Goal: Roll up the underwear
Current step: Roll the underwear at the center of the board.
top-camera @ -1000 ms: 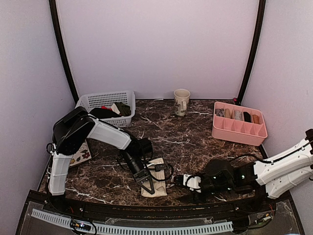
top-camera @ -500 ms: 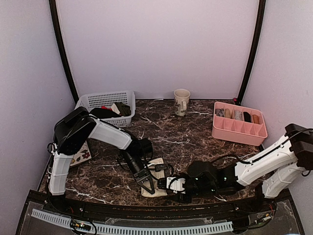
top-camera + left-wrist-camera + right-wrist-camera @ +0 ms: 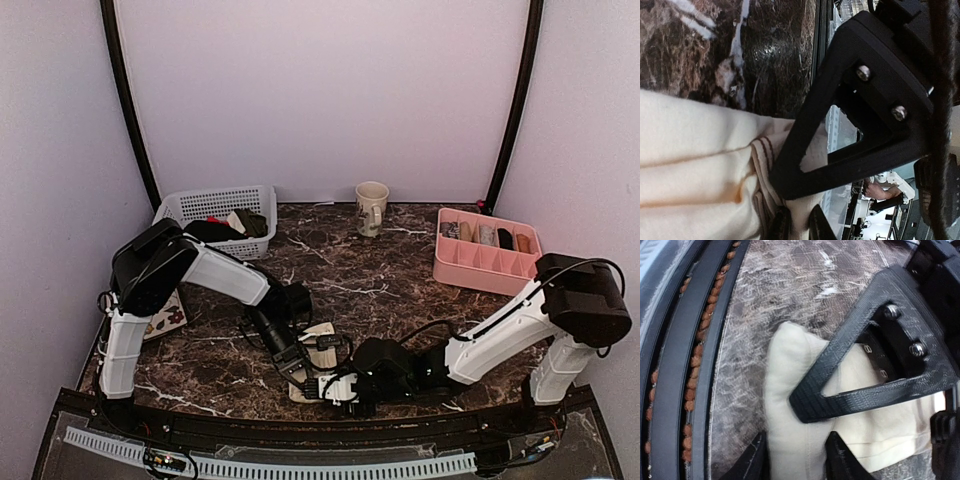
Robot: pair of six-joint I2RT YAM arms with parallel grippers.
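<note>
At the near edge of the surface (image 3: 400, 290), left of centre, the right end effector (image 3: 797, 460) lies low with its fingers parted astride the near end of the underwear (image 3: 785, 440). No squeeze shows in the cloth there. The garment sits bunched into soft folds just inside that edge. Just beyond, the left end effector (image 3: 800, 227) is closed on a gathered fold of it, at a hem with 2 thin brown stripes.

The risks come from crowding: the 2 end effectors work the same end of a small, limp cloth and look almost touching in the top view, so a slight misjudged reach could knock finger frame against finger frame. If the right fingers close on the top layer only, the folds would likely slip apart rather than roll. A pull toward the near edge could drag the cloth onto the rail there — and if the left lets go early, the gathered fold may spring loose.

A floral tile (image 3: 168, 318) lies by the left edge. Farther off are a white basket (image 3: 215, 192) of dark garments in the far left corner, a mug (image 3: 371, 207) at the far edge, and a pink divided tray (image 3: 488, 272) far right.

No brand, label or writing can be read; the mug's print is too small to tell.
</note>
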